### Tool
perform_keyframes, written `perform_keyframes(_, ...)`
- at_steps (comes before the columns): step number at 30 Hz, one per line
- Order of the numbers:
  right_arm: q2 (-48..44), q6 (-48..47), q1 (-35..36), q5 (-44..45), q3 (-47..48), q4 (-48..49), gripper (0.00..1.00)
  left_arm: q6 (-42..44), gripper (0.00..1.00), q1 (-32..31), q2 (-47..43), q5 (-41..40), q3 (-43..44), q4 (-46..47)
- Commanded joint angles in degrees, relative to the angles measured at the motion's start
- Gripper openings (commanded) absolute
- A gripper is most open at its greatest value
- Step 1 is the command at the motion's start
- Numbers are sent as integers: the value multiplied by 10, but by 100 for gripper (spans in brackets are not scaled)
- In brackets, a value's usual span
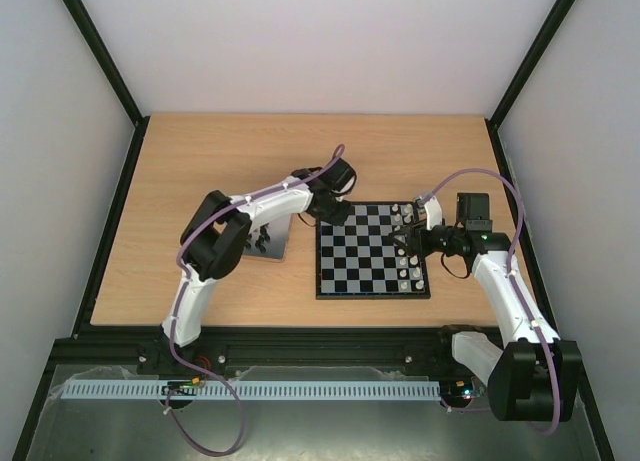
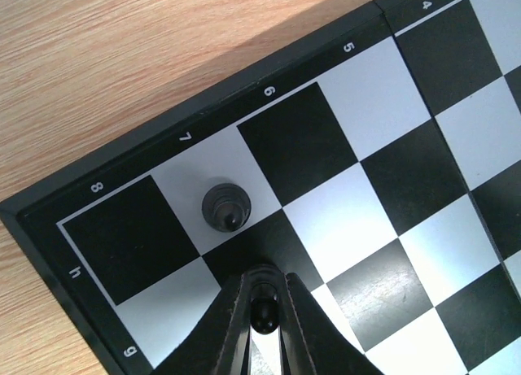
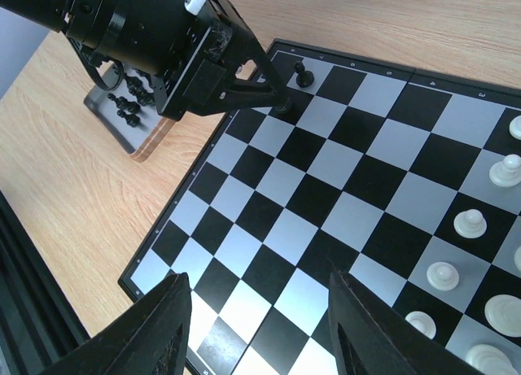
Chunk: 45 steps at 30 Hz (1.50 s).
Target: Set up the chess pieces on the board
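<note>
Left hand point(image 2: 264, 287) pinches a black piece point(image 2: 262, 311) low over the board point(image 2: 309, 139), beside a placed piece point(image 2: 225, 206); right hand point(image 3: 256, 281) hangs spread. Next, likely: set it square-centre and release.

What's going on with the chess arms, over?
Left tool shut on black piece, over board corner. Right tool open, empty. One black pawn placed. Nothing in the way.

Robotics lab test cell: pale wood-grain tabletop point(image 1: 200, 171) enclosed by plain white wall panels point(image 1: 300, 41) set in black metal frame struts point(image 1: 101, 51).
</note>
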Motion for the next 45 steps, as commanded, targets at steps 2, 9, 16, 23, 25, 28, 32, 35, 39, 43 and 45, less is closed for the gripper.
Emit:
perform_keyframes(2,-6,-3,3,-4,-5,-4,47,-11,13,-3,18,11,17,-11)
perform_keyframes(9,-6,-3,3,-4,-5,-3,47,-12,20,-2,18,12,20,-16)
perform_keyframes(16,-8,-2,3,-5,-5,-4,47,-18,32,-3,-12,8,34,-43)
perform_keyframes(23,-6,-3,3,-4,-6,-3,47,-29,38,-3,-128,-39,-29,-82)
perform_keyframes(25,-5,-3,3,-4,-5,-3,47,-34,38,0,-178,-50,-77,-77)
perform_keyframes(28,-4,-3,3,-4,-4,-4,47,-44,36,14,-248,-64,-156,-73)
perform_keyframes(32,0,-3,3,-4,-4,-5,47,-51,29,50,-330,-65,-271,-65)
perform_keyframes(35,5,-3,3,-5,-3,-6,47,-52,23,88,-372,-49,-335,-54)
perform_keyframes(39,9,-4,3,-4,-2,-7,47,-53,21,145,-392,-15,-390,-33)
perform_keyframes(43,10,-4,3,-4,-2,-7,47,-49,19,199,-383,14,-416,-14)
perform_keyframes(45,10,-5,3,-4,-3,-7,47,-44,18,214,-373,23,-422,-6)
